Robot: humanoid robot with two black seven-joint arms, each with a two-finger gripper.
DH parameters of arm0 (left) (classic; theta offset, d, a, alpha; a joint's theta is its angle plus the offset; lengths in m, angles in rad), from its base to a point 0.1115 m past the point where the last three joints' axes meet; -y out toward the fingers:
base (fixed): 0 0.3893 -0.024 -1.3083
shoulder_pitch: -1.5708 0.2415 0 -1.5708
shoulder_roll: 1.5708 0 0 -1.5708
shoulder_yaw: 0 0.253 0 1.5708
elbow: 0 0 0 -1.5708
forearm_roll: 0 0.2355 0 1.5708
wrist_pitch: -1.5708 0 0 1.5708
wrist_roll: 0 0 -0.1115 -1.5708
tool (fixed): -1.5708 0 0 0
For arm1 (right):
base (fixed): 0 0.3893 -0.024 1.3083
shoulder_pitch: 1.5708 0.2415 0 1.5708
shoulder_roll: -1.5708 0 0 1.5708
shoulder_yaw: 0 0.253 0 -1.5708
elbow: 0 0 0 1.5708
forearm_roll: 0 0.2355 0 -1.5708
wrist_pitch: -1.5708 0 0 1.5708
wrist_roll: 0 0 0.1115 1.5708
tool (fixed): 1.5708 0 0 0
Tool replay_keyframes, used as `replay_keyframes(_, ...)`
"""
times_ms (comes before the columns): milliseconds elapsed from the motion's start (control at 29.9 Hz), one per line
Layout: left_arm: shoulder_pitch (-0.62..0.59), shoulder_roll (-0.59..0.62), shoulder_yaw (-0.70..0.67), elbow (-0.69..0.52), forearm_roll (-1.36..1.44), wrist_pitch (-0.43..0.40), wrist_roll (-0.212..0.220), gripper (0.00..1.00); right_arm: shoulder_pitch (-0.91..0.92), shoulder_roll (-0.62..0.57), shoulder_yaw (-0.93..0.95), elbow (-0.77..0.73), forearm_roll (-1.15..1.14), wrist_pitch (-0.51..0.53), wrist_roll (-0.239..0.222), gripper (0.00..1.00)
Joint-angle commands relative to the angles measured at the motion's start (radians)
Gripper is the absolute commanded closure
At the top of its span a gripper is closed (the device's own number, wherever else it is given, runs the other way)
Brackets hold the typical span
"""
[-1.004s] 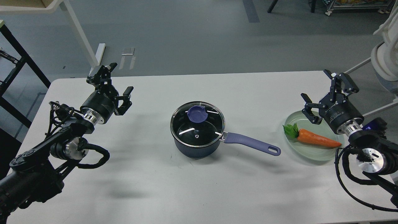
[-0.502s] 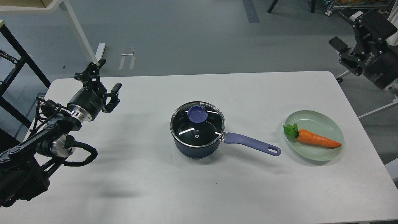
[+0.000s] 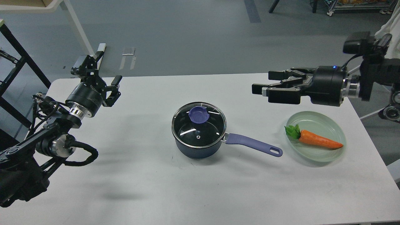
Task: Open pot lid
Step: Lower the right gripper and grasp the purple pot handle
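A dark blue pot (image 3: 197, 150) stands at the middle of the white table (image 3: 156, 193), its purple handle (image 3: 254, 146) pointing right. A glass lid (image 3: 200, 129) with a purple knob (image 3: 198, 114) sits shut on it. My right gripper (image 3: 262, 83) is open and empty, level and pointing left, above the table to the right of the pot and apart from it. My left gripper (image 3: 99, 69) is open and empty at the far left, well away from the pot.
A pale green plate (image 3: 336, 125) with a toy carrot (image 3: 315, 140) lies right of the pot handle, below my right arm. A black rack (image 3: 12, 62) and a white table leg (image 3: 79, 31) stand beyond the table's left edge.
My right arm has swung up off the plate and come back in level, its gripper now pointing left toward the pot. My left gripper drew back to the left. The pot and lid have not moved.
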Motion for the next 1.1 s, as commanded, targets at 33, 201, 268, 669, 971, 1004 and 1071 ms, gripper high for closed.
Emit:
replay_keyframes(33,0.001,-0.003,0.000,-0.001,0.000,-0.002,0.000,0.01,0.048,0.142,-0.134,-0.044,-0.118,-0.009,0.000,0.01)
replay_keyframes(201,0.001,-0.010,0.000,-0.002,0.000,-0.001,-0.001,0.01,0.042,0.233,-0.230,-0.111,-0.178,-0.030,0.000,0.04)
replay_keyframes(268,0.001,-0.010,0.000,-0.007,0.000,0.001,-0.001,0.01,0.038,0.248,-0.256,-0.111,-0.181,-0.036,0.000,0.06)
replay_keyframes(669,0.004,0.003,0.000,-0.044,0.000,0.005,-0.001,0.01,-0.031,0.305,-0.310,-0.177,-0.178,-0.038,0.000,0.33)
replay_keyframes(971,0.004,0.004,0.000,-0.045,-0.001,0.004,-0.001,0.01,-0.039,0.310,-0.310,-0.192,-0.175,-0.039,0.000,0.55)
replay_keyframes(1004,0.004,0.004,0.000,-0.045,-0.001,0.004,-0.001,0.01,-0.039,0.311,-0.310,-0.192,-0.174,-0.039,0.000,0.56)
replay_keyframes(1071,0.006,0.004,0.000,-0.045,-0.001,0.004,-0.001,0.01,-0.042,0.311,-0.312,-0.192,-0.172,-0.039,0.000,0.58)
